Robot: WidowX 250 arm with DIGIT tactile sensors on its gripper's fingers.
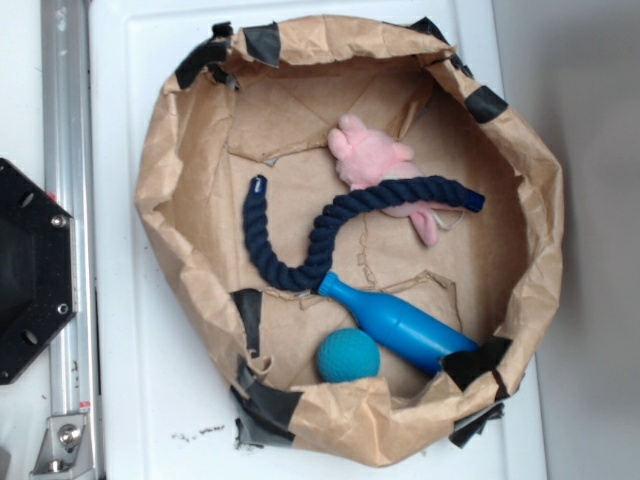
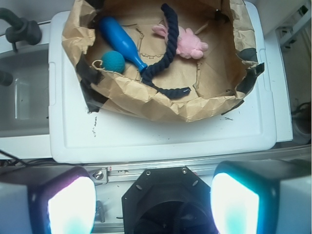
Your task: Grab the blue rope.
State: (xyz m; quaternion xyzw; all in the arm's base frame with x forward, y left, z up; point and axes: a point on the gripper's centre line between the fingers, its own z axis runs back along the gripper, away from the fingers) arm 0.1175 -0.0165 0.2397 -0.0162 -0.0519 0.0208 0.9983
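Brown crumpled paper [image 1: 170,200], patched with black tape, forms a walled basin on a white surface [image 1: 130,420]. Inside lies the blue rope [image 1: 325,232]: thick, dark navy, twisted strands, curving in an S from a brighter bound end at left, dipping low, then arching right over a pink plush toy [image 1: 370,155] to its other end. Below sit a teal ball [image 1: 348,356] and a blue bottle-shaped pin [image 1: 400,325], whose neck touches the rope. The gripper [image 2: 153,202] hangs well apart from the basin, fingers [image 2: 68,204] spread wide, holding nothing.
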